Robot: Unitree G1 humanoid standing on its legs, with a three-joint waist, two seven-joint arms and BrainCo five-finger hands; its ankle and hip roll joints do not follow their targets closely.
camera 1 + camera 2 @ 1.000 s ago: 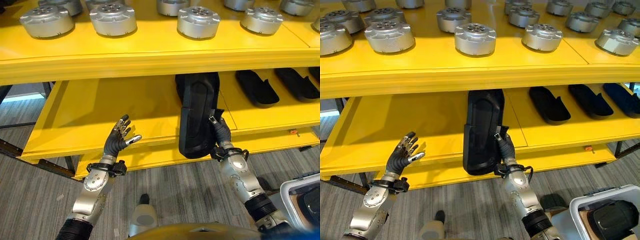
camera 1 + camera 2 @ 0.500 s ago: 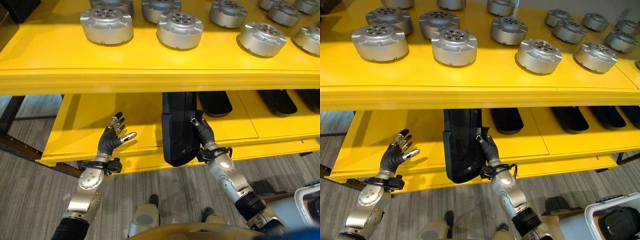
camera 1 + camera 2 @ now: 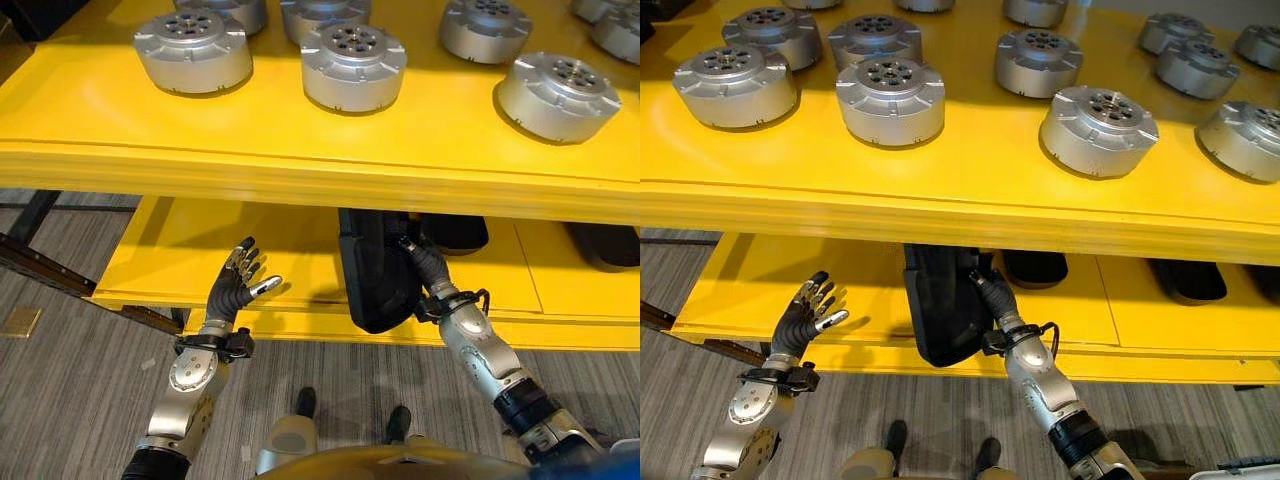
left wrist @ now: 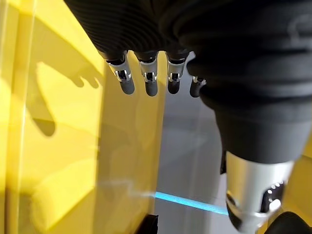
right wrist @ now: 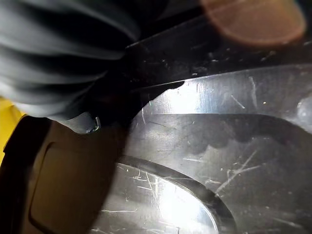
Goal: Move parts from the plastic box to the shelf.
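floor (image 3: 80, 400): grey wood-look planks | brown square plate (image 3: 20, 321): flat, by left edge

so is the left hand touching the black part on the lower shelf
Apart. In the left eye view the left hand hangs open with bare yellow lower shelf between it and the black part, which the right hand is against.

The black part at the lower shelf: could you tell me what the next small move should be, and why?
Probably push the black part further in along the lower shelf. Its near end overhangs the shelf's front edge, and the right hand lies against its side. The left hand hovers open beside the shelf, holding nothing. Once the part rests fully on the shelf, the right hand could let go.
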